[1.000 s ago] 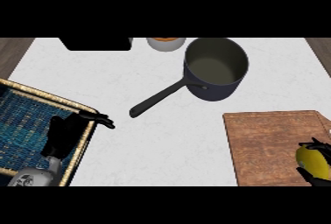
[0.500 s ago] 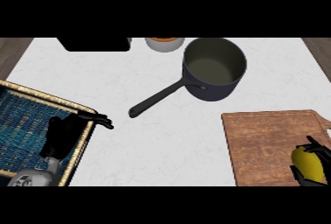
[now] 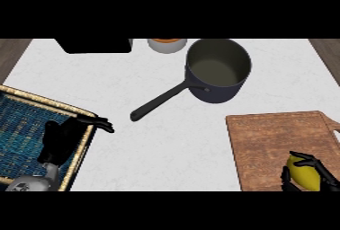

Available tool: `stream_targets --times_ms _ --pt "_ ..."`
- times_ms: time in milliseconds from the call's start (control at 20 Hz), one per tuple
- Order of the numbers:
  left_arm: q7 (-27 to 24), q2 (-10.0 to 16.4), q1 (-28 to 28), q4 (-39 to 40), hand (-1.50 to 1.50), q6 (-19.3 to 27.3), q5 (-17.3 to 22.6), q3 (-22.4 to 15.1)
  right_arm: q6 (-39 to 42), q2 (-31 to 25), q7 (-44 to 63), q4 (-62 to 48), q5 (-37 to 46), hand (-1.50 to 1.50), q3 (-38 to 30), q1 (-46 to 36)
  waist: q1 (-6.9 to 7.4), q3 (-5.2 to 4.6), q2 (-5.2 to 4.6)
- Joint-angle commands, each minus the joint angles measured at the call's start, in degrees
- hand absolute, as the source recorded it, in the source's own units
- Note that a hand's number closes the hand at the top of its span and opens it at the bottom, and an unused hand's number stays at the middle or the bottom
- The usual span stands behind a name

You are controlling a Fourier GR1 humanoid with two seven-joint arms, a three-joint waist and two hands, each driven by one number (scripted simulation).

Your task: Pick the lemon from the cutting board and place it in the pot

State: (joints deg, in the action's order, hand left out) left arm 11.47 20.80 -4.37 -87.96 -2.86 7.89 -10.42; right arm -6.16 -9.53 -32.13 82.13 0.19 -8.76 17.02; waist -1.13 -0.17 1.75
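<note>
The yellow lemon (image 3: pixel 305 175) sits at the near right end of the brown cutting board (image 3: pixel 275 143), with my right hand (image 3: pixel 323 177) curled round it at the view's lower right corner. The dark pot (image 3: pixel 218 69) stands at the back middle of the white counter, its inside bare, its long black handle (image 3: pixel 158 103) pointing to the near left. My left hand (image 3: pixel 61 140) rests open at the lower left, over the rim of a woven basket.
A woven basket (image 3: pixel 26 134) with a blue lining fills the left edge. A black object (image 3: pixel 93 45) and a small white and orange cup (image 3: pixel 166 44) stand at the counter's back edge. Bare white counter (image 3: pixel 159 148) lies between basket and board.
The view has shifted slightly, so the board and pot sit a little more to the left. My right hand stays curled on the lemon. My left hand has not moved.
</note>
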Motion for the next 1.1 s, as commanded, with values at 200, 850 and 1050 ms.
stream_targets --times_ms 200,850,1050 --pt "-1.33 -6.04 -0.35 7.20 0.00 1.23 0.81 -0.58 -10.85 5.68 8.57 15.86 13.44 1.50 10.07 9.13 -0.16 -0.04 -1.87" --pt "-1.38 -5.33 0.16 6.10 0.00 -1.04 0.52 0.00 -13.79 4.41 38.39 39.52 41.29 1.50 17.92 5.82 1.36 -0.13 -2.13" --pt "-1.48 -7.23 0.24 5.51 0.00 0.55 -1.53 -1.66 -7.22 3.69 50.98 42.15 47.71 1.50 17.42 -3.46 2.15 -0.15 -2.23"
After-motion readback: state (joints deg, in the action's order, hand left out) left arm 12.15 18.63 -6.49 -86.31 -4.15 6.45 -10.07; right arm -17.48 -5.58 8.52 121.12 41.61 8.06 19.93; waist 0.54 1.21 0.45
